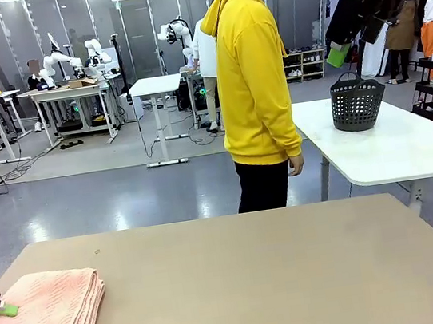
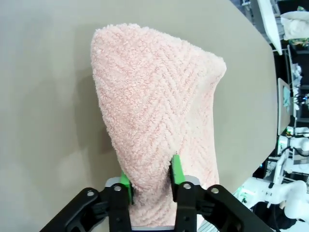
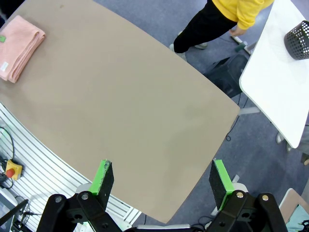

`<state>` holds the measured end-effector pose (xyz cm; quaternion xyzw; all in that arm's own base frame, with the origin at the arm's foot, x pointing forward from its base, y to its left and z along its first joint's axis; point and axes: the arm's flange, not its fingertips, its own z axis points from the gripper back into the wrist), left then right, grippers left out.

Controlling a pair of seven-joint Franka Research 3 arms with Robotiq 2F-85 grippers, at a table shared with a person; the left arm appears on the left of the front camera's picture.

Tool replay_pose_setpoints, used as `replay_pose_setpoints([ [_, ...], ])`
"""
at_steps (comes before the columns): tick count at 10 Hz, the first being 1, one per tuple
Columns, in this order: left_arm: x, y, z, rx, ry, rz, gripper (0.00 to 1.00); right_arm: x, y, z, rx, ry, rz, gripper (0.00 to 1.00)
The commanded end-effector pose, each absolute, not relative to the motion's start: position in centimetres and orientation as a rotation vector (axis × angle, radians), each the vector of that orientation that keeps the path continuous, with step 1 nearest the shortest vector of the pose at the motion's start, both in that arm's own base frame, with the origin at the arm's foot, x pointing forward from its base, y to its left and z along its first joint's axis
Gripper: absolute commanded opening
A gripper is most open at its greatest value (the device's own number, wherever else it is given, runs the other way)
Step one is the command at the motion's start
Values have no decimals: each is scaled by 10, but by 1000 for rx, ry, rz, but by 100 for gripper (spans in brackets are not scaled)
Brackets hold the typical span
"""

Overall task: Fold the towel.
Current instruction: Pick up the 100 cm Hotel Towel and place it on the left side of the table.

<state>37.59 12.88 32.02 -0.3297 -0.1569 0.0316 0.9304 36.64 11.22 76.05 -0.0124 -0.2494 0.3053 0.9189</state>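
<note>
— Front view: where does the towel lie?
— Folded in layers at the near left corner of the table, with the left gripper right at it, pads clamped on a fold of cloth; the towel's length runs away from the fingers.
— And the right gripper?
— Jaws wide apart, holding nothing, high above the table and well away, so the left arm is nearer.
— Any containers?
— A dark basket on the far white table; its contents cannot be told.
</note>
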Motion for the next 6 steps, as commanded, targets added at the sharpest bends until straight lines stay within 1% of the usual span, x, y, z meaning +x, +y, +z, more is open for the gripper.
replay_pose_setpoints([
  [1, 365, 135, 328, -619, -319, 50, 88, 366, 111, 761, -30, -507, 629, 100],
  [2, 362, 138, 332, -608, -322, 53, 100, 366, 111, 761, -30, -507, 629, 100],
  [4, 357, 139, 341, -570, -316, 52, 100, 366, 111, 761, -30, -507, 629, 100],
  [5, 353, 139, 347, -549, -317, 56, 94, 366, 111, 761, -30, -507, 629, 100],
  [6, 350, 138, 354, -529, -320, 53, 100, 366, 111, 761, -30, -507, 629, 100],
])
